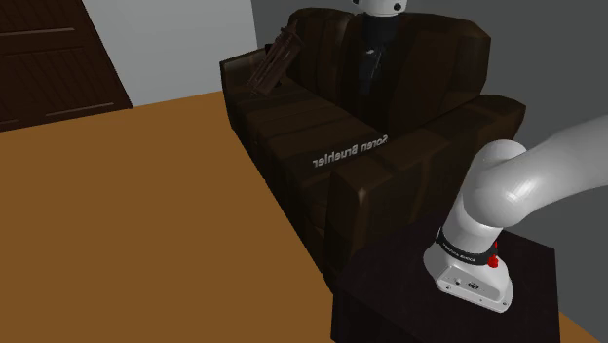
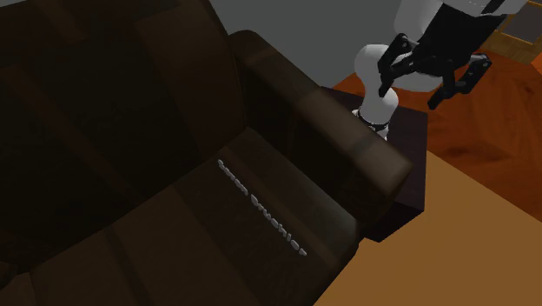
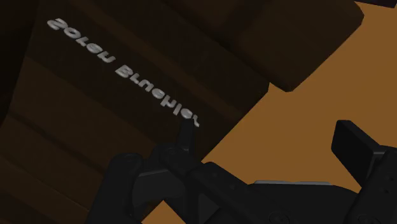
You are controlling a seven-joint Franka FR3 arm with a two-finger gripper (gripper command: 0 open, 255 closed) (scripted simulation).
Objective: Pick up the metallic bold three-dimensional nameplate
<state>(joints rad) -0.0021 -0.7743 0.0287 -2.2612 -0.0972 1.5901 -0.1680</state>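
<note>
Nameplate [image 1: 349, 151], silver raised lettering: lay flat on the seat cushion of the dark brown sofa [image 1: 292, 117], beside the armrest. End effector [image 2: 415, 87], black: fingers spread, empty, hung above and apart from the nameplate.

Nameplate [image 1: 349, 152] silver-grey, sofa [image 1: 429, 78] v. dark brown, floor [image 1: 127, 224] orange-brown, gripper [image 2: 410, 92] blk, arm [image 1: 531, 180] white w/ dark joints.

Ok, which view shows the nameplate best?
The wrist view: the nameplate lies close and whole on the sofa seat. The shoulder view shows it far off, letters mirrored; the second exterior view, dim and slanting.
</note>
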